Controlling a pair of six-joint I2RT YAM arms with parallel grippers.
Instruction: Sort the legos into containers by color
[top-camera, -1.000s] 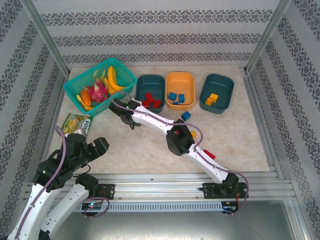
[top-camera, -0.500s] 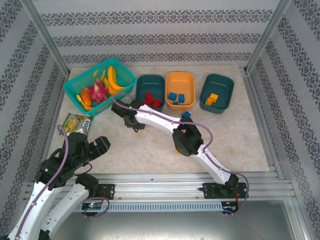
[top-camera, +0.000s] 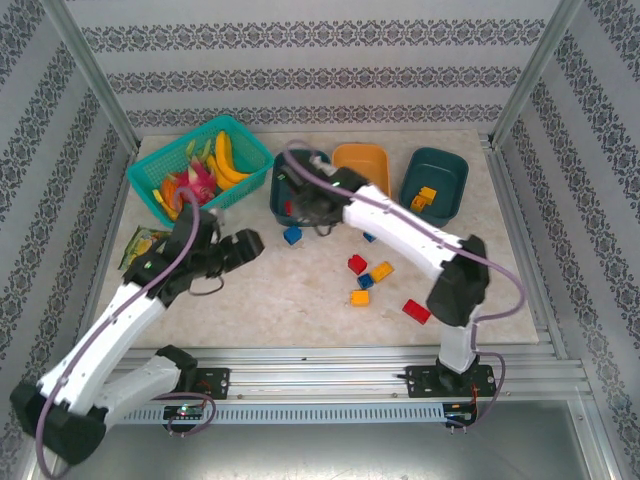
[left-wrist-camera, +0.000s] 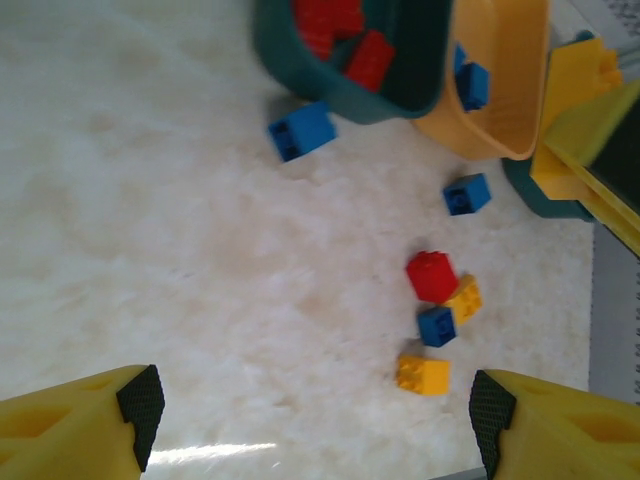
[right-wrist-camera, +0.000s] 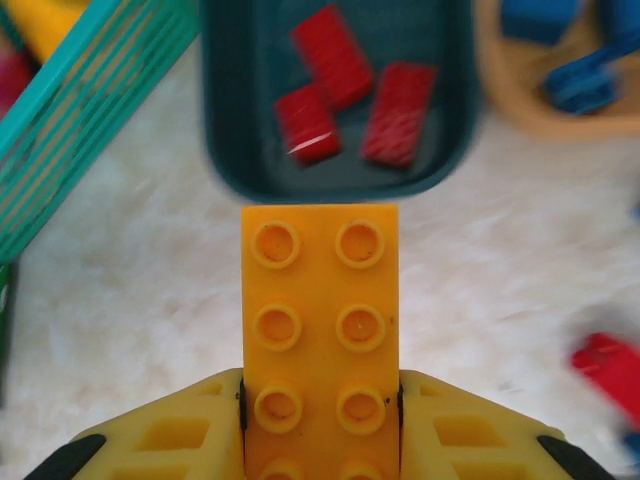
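a: what have the right fingers (right-wrist-camera: 170, 435) got?
b: they're clamped on the long sides of a yellow-orange studded plastic brick (right-wrist-camera: 320, 320), studs facing the wrist camera. its far end points at the near rim of the left dark teal plastic tub (right-wrist-camera: 225, 150), which holds three red bricks (right-wrist-camera: 335, 95).
a: and the left fingers (left-wrist-camera: 85, 425)?
b: wide apart, nothing between them, above the pale marbled desk (left-wrist-camera: 150, 250). ahead of them a blue brick (left-wrist-camera: 302, 130) lies just beside that teal tub, and a second blue brick (left-wrist-camera: 467, 194) lies near the orange plastic tub (left-wrist-camera: 500, 110). closer in there's a tight cluster: a red brick (left-wrist-camera: 432, 276), an orange brick (left-wrist-camera: 464, 298), a small blue brick (left-wrist-camera: 437, 325) and a yellow brick (left-wrist-camera: 422, 374).
a: the other tubs?
b: from above, the orange one sits between the two teal ones. the right dark teal tub (top-camera: 447, 170) holds yellow bricks (top-camera: 425, 198). a lone red brick (top-camera: 417, 311) lies near the desk's front edge, and a brighter teal lattice basket (top-camera: 245, 140) of toy fruit stands left of the tubs.
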